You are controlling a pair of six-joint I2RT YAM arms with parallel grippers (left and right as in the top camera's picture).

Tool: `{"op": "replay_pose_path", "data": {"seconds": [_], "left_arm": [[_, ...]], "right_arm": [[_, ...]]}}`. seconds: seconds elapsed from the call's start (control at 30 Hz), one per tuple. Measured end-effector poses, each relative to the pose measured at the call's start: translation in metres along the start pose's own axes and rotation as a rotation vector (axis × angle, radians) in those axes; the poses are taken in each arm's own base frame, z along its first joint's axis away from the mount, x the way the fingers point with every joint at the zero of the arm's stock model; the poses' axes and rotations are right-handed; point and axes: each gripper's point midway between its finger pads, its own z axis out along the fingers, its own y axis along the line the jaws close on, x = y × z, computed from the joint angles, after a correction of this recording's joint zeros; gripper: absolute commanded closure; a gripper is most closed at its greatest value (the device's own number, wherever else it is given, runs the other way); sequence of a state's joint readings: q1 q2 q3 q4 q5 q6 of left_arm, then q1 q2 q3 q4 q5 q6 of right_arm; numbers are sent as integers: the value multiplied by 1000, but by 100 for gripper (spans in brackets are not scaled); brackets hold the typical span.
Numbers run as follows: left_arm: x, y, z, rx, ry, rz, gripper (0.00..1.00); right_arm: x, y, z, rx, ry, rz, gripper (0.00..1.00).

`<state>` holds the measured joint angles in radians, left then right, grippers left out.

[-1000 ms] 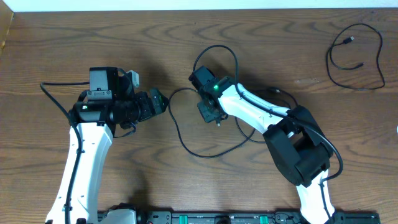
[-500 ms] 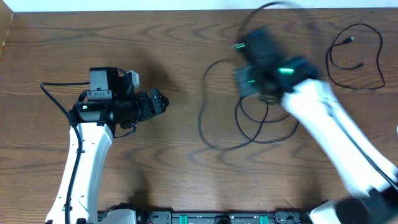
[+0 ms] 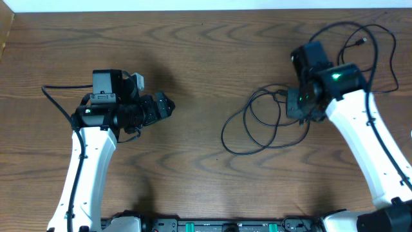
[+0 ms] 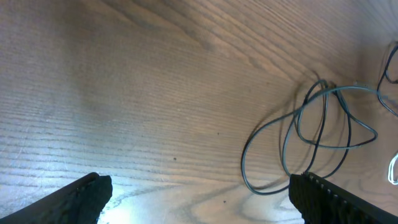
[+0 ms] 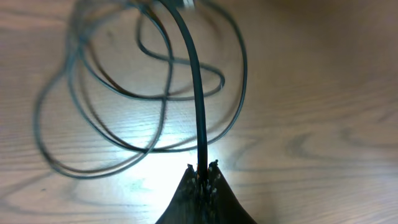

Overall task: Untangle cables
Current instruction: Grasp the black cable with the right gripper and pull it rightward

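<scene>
right end effector (image 5: 200, 175) pinches a looped black cable (image 3: 248, 138) lying at three o'clock on the surface (image 3: 193, 51); left end effector (image 4: 199, 190) spread, empty. separating step seems in hand; next, let it go onto the table

Left arm (image 3: 87, 161) – jaws spread wide; right arm (image 3: 360, 135) – jaws clamped shut.

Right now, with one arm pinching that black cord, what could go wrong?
The right gripper is shut on a black cable whose loops cross one another; pulling might tighten them into a knot. The left gripper is open and holds nothing, so the whole bundle may just slide along. A second cable lies near the right gripper, and the two cables could snag together.
</scene>
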<state>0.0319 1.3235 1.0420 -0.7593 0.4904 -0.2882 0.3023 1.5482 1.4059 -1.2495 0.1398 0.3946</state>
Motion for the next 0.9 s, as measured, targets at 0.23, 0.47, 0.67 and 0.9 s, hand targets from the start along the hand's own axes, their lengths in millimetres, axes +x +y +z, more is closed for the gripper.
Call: {"op": "replay_pose_path", "data": {"seconds": [0.23,0.47,0.67,0.9], "left_arm": [[0,0,0,0,0,0,2],[0,0,0,0,0,0,3],[0,0,0,0,0,0,3],[0,0,0,0,0,0,3]], "right_arm": [[24,-1,61,17,36,80,99],[60,-2,91,12,131,149,42],[64,7,90,-35,156,153,1],[57,-11,93,20,133,331,1]]}}
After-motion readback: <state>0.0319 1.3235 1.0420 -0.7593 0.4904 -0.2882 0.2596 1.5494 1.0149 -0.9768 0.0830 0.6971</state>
